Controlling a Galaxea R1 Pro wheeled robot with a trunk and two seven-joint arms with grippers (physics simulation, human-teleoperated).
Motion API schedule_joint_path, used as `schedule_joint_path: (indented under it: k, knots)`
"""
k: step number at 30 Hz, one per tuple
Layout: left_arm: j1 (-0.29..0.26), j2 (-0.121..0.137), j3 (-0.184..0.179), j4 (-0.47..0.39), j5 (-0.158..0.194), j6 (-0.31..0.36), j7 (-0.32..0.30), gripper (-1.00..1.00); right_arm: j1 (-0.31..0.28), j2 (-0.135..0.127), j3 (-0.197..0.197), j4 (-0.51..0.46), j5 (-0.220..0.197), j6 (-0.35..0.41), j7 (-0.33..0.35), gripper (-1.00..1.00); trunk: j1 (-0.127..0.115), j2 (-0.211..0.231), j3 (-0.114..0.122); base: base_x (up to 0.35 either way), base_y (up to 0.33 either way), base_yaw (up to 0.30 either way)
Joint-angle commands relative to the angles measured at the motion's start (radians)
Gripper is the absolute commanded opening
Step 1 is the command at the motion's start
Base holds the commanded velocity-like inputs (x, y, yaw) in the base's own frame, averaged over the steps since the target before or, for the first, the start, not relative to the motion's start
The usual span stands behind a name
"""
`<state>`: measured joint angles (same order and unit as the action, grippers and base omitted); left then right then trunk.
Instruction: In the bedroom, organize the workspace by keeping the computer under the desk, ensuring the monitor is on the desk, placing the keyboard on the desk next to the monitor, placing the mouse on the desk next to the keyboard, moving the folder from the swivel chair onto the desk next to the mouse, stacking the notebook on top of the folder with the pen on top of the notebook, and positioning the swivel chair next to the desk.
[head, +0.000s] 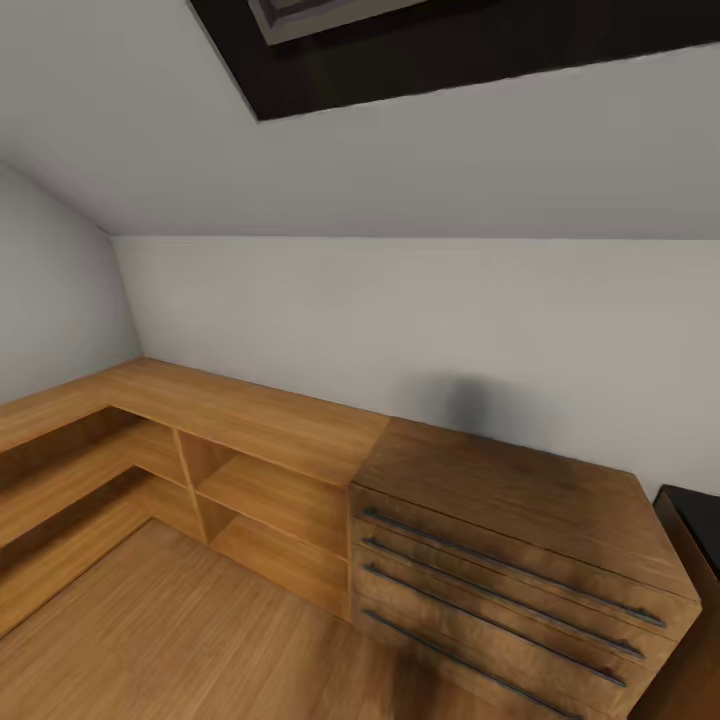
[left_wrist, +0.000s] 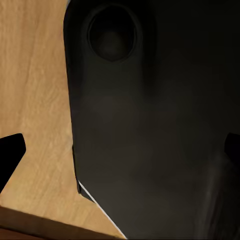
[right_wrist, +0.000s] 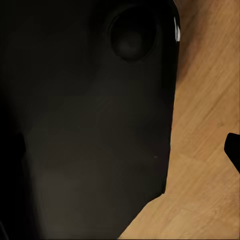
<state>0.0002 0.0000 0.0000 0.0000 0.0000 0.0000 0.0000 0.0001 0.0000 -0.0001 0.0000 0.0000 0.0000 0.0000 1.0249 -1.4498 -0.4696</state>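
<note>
Both arms appear stowed for travel: each wrist camera looks down past a dark, rounded body panel (left_wrist: 150, 125) toward the wood plank floor (left_wrist: 35, 100). The left gripper (left_wrist: 120, 155) presents dark fingertips (left_wrist: 10, 155) set wide apart, with nothing between them; the right gripper shows both fingertips, also set wide apart, the left one faint against the dark body panel. The head camera faces a sloping white-grey wall (head: 420, 310), a dark-framed skylight (head: 450, 50), low wooden shelving (head: 250, 480) and a wooden drawer chest (head: 510, 560). A black corner (head: 695, 525), possibly the desk, lies beyond the right arm's side.
</note>
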Motion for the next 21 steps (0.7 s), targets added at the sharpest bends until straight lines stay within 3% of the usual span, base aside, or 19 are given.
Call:
schedule_joint_path:
  k: [1, 7, 21]
  knots:
    - [0.000, -0.006, -0.006, -0.006, -0.006, 0.006, 0.003, 1.00, -0.006, 0.006, -0.001, 0.002, -0.003, 0.001, 0.003, 1.00, -0.004, 0.007, 0.003, 0.000, 0.000, 0.000]
    - [0.000, -0.037, -0.007, -0.023, -0.013, 0.012, 0.004, 1.00, -0.026, 0.037, 0.001, 0.003, -0.007, 0.006, 0.007, 1.00, -0.027, 0.049, 0.021, 0.000, 0.000, 0.000]
    - [0.000, -0.043, -0.008, -0.025, -0.014, 0.012, 0.005, 1.00, -0.032, 0.038, 0.000, 0.001, -0.008, -0.073, 0.007, 1.00, -0.080, 0.147, 0.065, 0.000, 0.000, 0.000]
